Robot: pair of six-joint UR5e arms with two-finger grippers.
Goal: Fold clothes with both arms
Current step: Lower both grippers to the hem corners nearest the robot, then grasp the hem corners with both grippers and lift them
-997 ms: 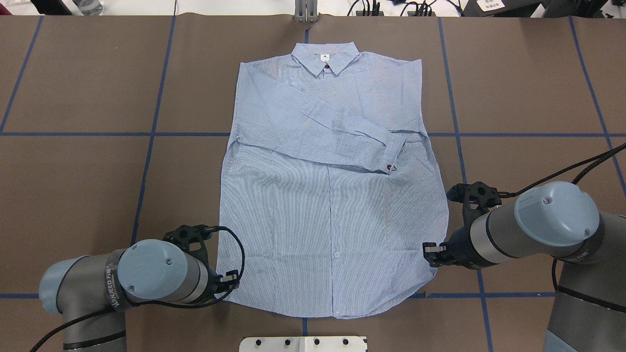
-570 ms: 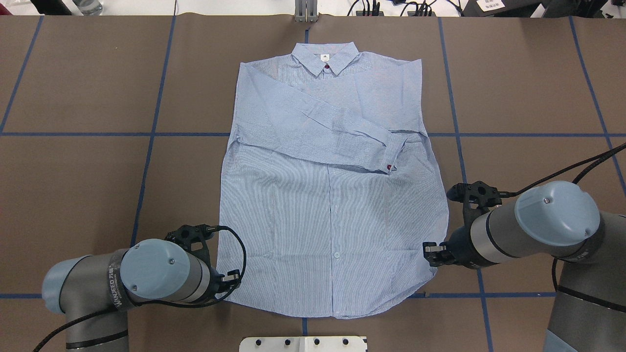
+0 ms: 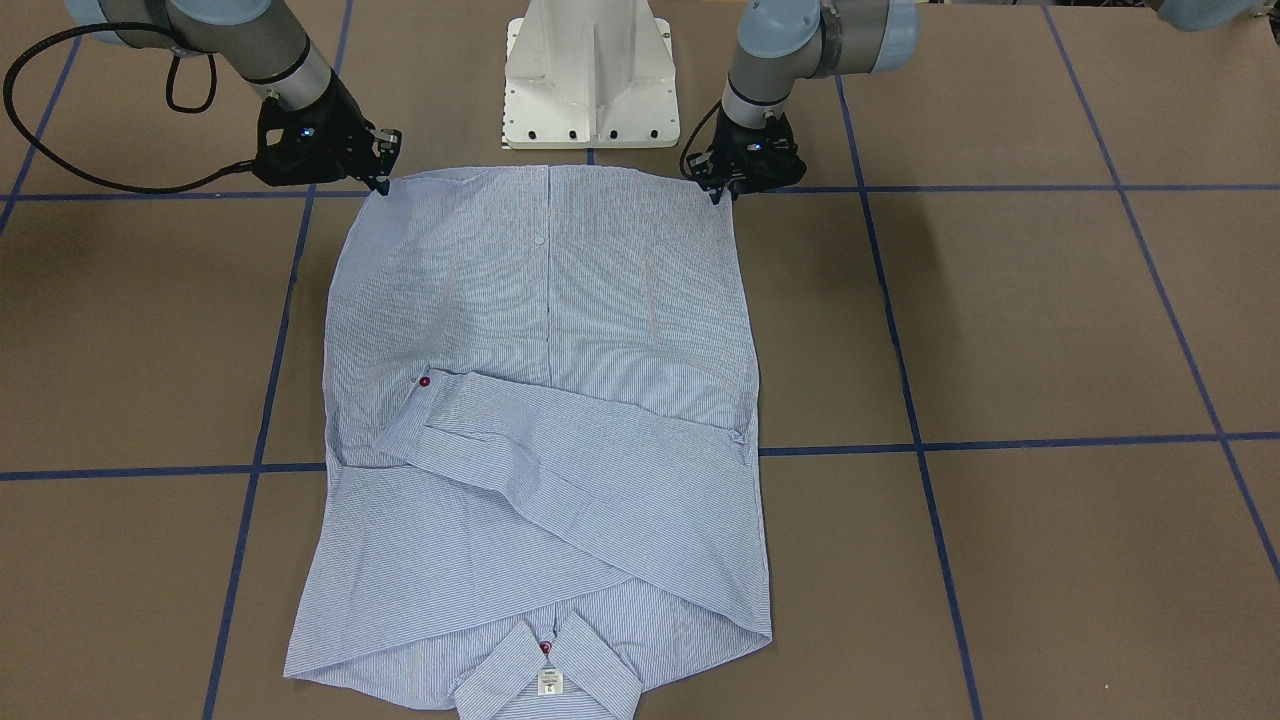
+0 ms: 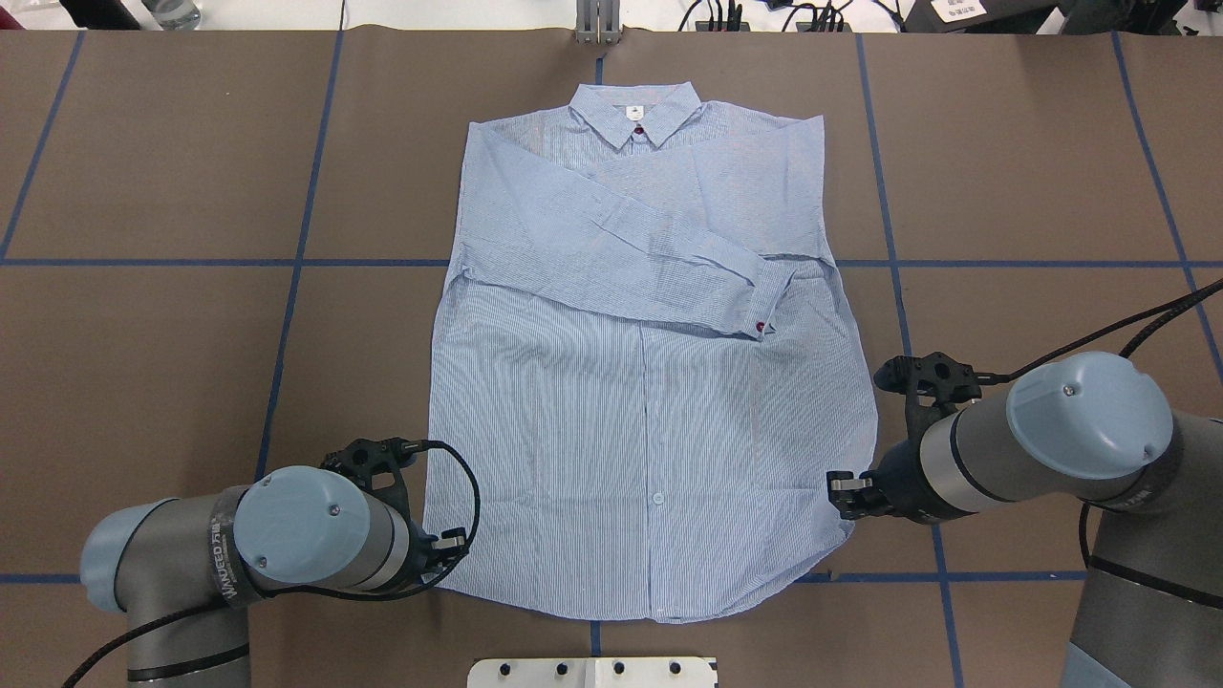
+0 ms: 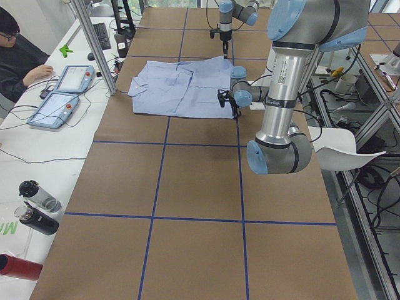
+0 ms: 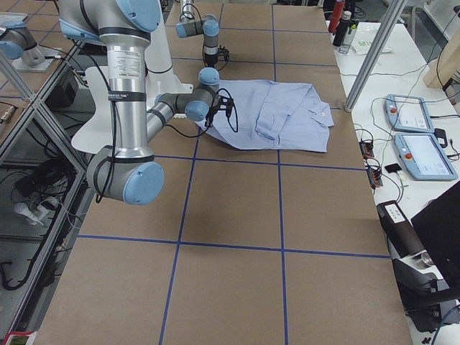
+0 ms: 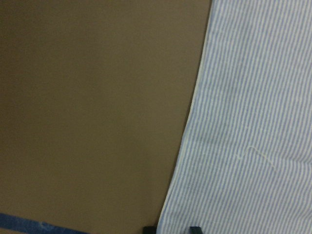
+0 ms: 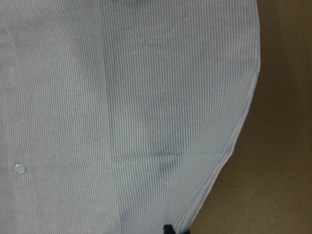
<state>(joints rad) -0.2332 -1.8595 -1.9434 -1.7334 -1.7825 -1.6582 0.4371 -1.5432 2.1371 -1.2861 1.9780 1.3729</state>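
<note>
The blue-and-white striped shirt (image 4: 650,411) lies flat, front up, collar at the far side, with a sleeve folded across the chest; it also shows in the front-facing view (image 3: 540,300). My left gripper (image 4: 451,547) is down at the shirt's near left hem corner (image 3: 722,192). In the left wrist view two dark fingertips (image 7: 148,229) stand a little apart with the hem edge between them. My right gripper (image 4: 839,492) is raised above the table at the near right hem edge (image 3: 383,185). The right wrist view shows striped cloth (image 8: 122,97) and only one fingertip (image 8: 169,229), but the gripper is closed on the hem.
The brown table (image 4: 143,334) carries blue tape lines. The white pedestal base (image 3: 590,70) stands just behind the hem. An operator with tablets (image 5: 62,90) sits at the far side. Bottles (image 5: 37,206) stand at the table's left end.
My left arm has stayed at the hem corner while its gripper has closed further. The right arm and the shirt have barely moved.
</note>
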